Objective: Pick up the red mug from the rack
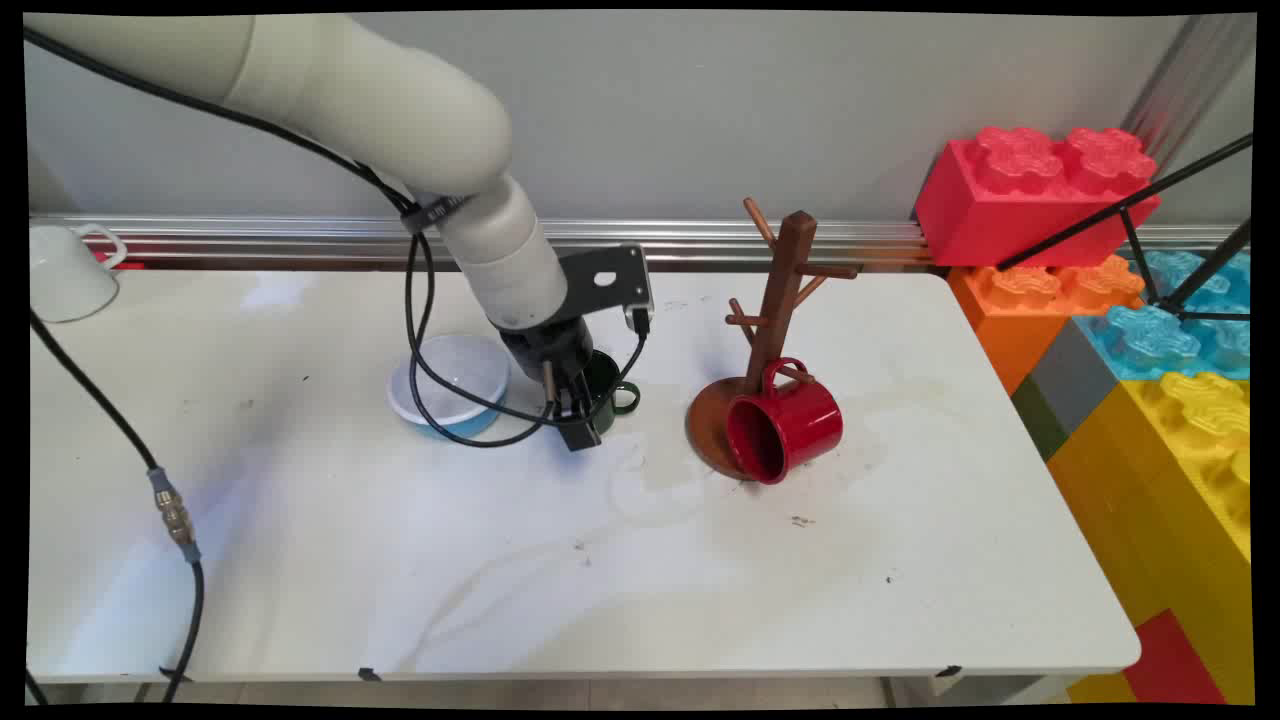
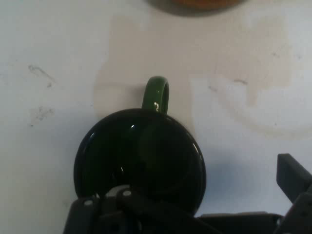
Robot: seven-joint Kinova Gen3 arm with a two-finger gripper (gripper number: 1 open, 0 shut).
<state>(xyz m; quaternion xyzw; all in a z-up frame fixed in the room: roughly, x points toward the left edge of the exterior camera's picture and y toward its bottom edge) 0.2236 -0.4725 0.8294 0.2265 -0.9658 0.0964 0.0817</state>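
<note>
The end effector [image 1: 580,425] is reaching down at the green mug [image 1: 606,392], standing upright on the table [image 1: 300,560] beside the bowl [image 1: 450,385]; its fingers are spread, straddling the mug's near wall.

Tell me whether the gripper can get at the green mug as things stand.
Probably yes: the gripper is already down at the green mug, one finger outside its rim; the white bowl sits apart, nothing blocks it.
</note>
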